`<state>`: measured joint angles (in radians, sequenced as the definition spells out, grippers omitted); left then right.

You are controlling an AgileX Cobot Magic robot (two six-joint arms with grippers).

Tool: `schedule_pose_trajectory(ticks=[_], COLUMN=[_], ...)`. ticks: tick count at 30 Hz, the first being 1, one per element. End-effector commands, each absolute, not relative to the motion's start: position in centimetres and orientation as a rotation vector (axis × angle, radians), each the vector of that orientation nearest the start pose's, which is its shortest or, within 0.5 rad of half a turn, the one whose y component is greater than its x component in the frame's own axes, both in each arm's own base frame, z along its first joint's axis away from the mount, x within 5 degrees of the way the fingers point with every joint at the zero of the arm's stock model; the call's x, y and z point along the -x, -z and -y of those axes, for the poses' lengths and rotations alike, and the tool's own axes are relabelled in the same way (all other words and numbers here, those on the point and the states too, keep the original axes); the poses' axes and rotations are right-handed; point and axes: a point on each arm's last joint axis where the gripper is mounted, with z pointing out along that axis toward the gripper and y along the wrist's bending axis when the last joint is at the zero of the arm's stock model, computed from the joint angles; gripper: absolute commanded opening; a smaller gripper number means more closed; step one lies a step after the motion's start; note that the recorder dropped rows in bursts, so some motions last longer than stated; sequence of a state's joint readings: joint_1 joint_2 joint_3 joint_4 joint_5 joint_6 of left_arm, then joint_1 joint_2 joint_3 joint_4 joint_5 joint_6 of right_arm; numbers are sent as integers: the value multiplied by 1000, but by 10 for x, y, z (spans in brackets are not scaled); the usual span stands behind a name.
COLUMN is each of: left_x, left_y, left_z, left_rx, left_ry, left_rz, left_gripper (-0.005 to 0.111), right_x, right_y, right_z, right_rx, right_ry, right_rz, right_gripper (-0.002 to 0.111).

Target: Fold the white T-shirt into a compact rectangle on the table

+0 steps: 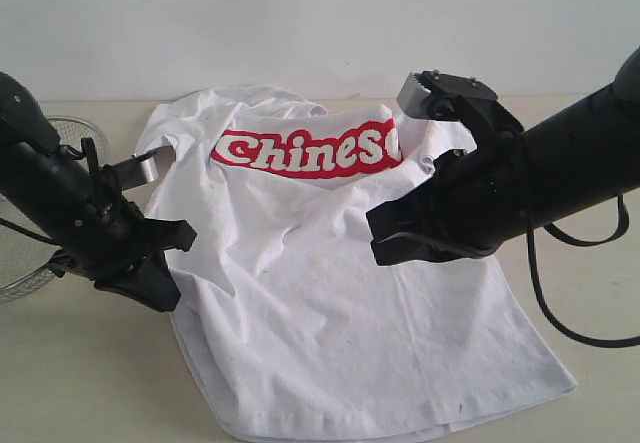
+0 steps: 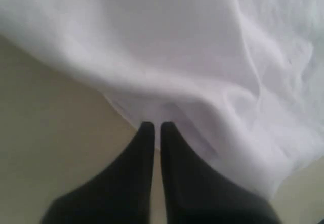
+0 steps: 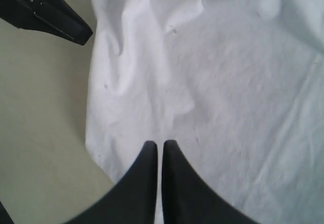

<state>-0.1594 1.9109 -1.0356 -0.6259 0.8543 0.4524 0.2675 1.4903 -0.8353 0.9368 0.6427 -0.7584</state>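
The white T-shirt (image 1: 330,303) lies spread on the beige table (image 1: 80,383), with its red "Chinese" lettering (image 1: 305,151) toward the far side. My left gripper (image 1: 165,293) is shut at the shirt's left edge. In the left wrist view its fingertips (image 2: 153,128) meet the blurred hem (image 2: 167,82), and I see no cloth between them. My right gripper (image 1: 382,238) hovers over the shirt's middle right, shut and empty. In the right wrist view its tips (image 3: 158,144) point at wrinkled white cloth (image 3: 217,97) near the shirt's side edge.
A round wire-mesh basket (image 1: 20,253) sits at the far left behind the left arm. Black cables (image 1: 560,303) hang from the right arm over the table. The left gripper's finger (image 3: 55,16) shows in the right wrist view beside the shirt.
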Motion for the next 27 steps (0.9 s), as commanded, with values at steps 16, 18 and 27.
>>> schedule_pose_trajectory(ticks=[16,18,27], left_x=[-313,-313,-310], left_y=[-107,-107,-110], left_z=[102,102,111], left_rx=[-317,-320,-315], left_ry=[688,693,763], left_rz=[-3125,-3130,-3139], left_gripper=[4,4,4], right_x=[-263,-263,-263], right_y=[-226,-226,-226], right_z=[-117,-117,-117], right_rx=[455,454,453], right_ry=[-758,-756,-755], right_rz=[-2499,-2498,-2497], right_gripper=[0,0,0])
